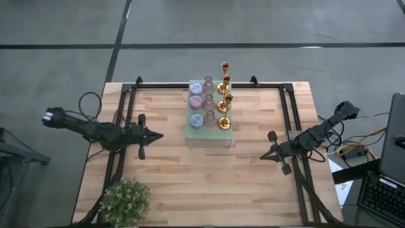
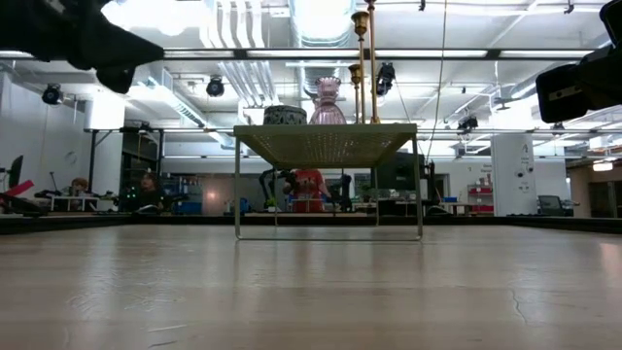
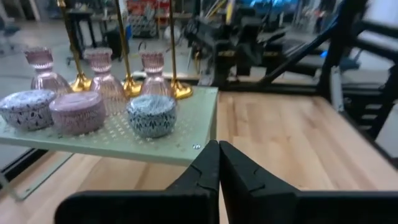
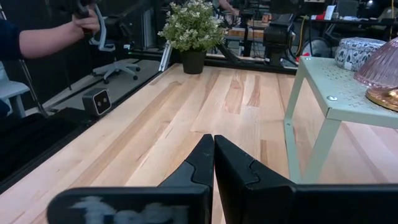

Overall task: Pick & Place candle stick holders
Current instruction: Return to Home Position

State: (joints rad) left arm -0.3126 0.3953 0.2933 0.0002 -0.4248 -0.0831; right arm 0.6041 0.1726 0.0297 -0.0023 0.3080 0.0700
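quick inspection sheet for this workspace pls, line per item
surface: wooden table, no spills seen
job's things: gold holders, pink glass holders and round candles all stand on the pale green shelf
clutter: potted plant at the corner on the left arm's side
grippers: left claw and right claw shut, empty, either side of the shelf
cables: cable loop by the left arm; loose cables off the right edge
surroundings: person's arm beyond the table; keyboard

Grey floor (image 1: pixel 63 25), bright ceiling lights (image 2: pixel 321 12)
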